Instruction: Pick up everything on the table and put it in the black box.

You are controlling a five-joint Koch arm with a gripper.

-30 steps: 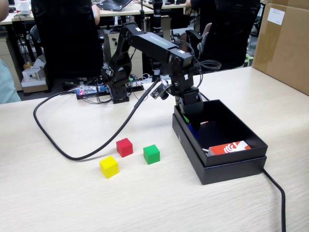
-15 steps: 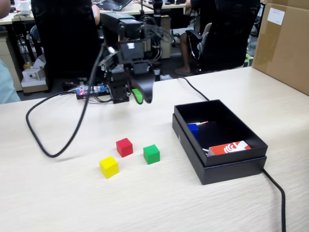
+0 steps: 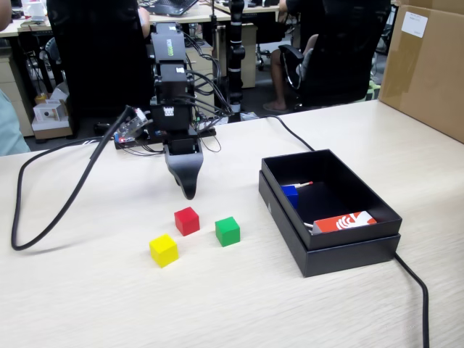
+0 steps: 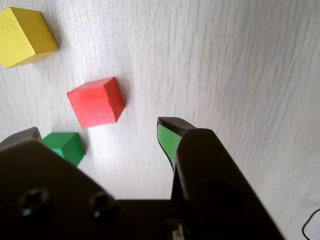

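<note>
Three cubes lie on the beige table [image 3: 87, 304]: red [image 3: 186, 220], green [image 3: 228, 231] and yellow [image 3: 164, 250]. A blue cube [image 3: 291, 194] rests inside the black box [image 3: 377, 210], near its far left wall. My gripper [image 3: 188, 190] points down just behind the red cube, a little above the table and apart from it. In the wrist view the gripper [image 4: 98, 131] is open with nothing between its fingers. There the red cube [image 4: 96, 102] lies just ahead of the gap, the green cube [image 4: 64, 146] beside the left finger, and the yellow cube [image 4: 25, 36] farther off.
An orange-and-white card [image 3: 346, 221] lies in the box's near end. A thick black cable [image 3: 65, 203] loops across the table's left side, and another cable [image 3: 417, 290] runs off the box's near right corner. A brown cardboard box [image 3: 428, 65] stands at the far right.
The arm swung left from over the black box, leaving the blue cube inside, then dropped down behind the red cube. The left cable was dragged along.
</note>
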